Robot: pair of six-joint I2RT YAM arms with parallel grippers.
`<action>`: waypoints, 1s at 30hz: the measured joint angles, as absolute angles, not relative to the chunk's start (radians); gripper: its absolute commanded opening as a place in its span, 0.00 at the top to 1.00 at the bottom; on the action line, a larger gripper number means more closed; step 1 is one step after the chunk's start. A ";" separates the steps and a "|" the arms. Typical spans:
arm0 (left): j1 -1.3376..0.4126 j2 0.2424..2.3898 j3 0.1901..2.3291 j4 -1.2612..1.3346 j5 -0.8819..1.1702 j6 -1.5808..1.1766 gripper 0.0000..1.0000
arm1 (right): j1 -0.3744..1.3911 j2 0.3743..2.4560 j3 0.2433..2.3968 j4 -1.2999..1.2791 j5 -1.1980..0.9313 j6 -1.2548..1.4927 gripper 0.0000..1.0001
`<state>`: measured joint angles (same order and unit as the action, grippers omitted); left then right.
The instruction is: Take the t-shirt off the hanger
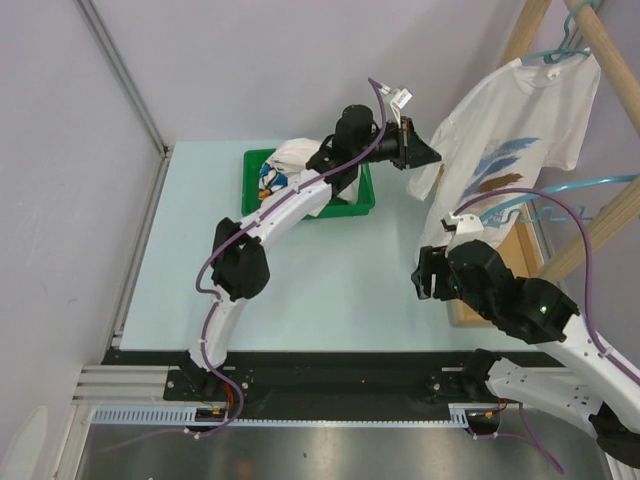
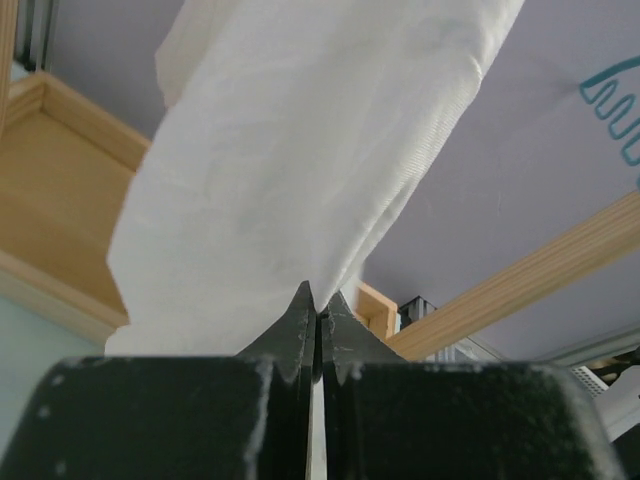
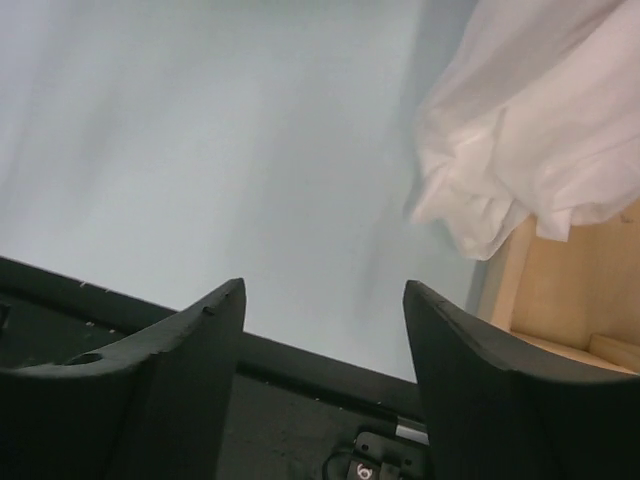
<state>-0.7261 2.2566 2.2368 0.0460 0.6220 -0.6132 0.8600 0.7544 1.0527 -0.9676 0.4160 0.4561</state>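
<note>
A white t-shirt (image 1: pixel 510 140) with a blue and brown print hangs on a teal hanger (image 1: pixel 562 50) from the wooden rack at the top right. My left gripper (image 1: pixel 432 156) is shut on the shirt's left sleeve edge; in the left wrist view the white cloth (image 2: pixel 300 160) runs up from the closed tips (image 2: pixel 318 305). My right gripper (image 1: pixel 428 275) is open and empty, held well above the table, beside the shirt's lower left edge. In the right wrist view the hem (image 3: pixel 530 130) hangs at the upper right, beyond the open fingers (image 3: pixel 322 300).
A green bin (image 1: pixel 345 195) holding folded white clothes stands at the back middle of the pale table. A second teal hanger (image 1: pixel 590 190) hangs on the wooden rack (image 1: pixel 600 230). The rack's wooden base (image 3: pixel 570 300) lies right of my right gripper.
</note>
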 measured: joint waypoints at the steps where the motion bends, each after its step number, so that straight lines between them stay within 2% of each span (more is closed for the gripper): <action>1: -0.726 2.254 2.234 0.027 0.622 -0.613 1.00 | 0.865 0.751 1.069 -0.975 0.403 0.456 0.25; 4: -0.722 2.241 2.222 -0.025 0.620 -0.613 1.00 | 0.876 0.746 1.119 -0.986 0.365 0.453 0.18; 12: -0.713 2.210 2.219 -0.066 0.623 -0.614 1.00 | 0.872 0.761 1.282 -0.869 0.235 0.420 0.11; 15: -0.710 2.209 2.219 -0.072 0.624 -0.614 1.00 | 0.872 0.781 1.277 -0.797 0.137 0.406 0.10; 18: -0.707 2.209 2.219 -0.084 0.626 -0.613 1.00 | 0.872 0.802 1.220 -0.714 0.012 0.402 0.04; 25: -0.701 2.209 2.219 -0.102 0.632 -0.611 1.00 | 0.873 0.866 1.164 -0.562 -0.280 0.432 0.03; 30: -0.696 2.192 2.191 -0.115 0.632 -0.611 1.00 | 0.873 0.999 1.370 -0.556 -0.300 0.449 0.05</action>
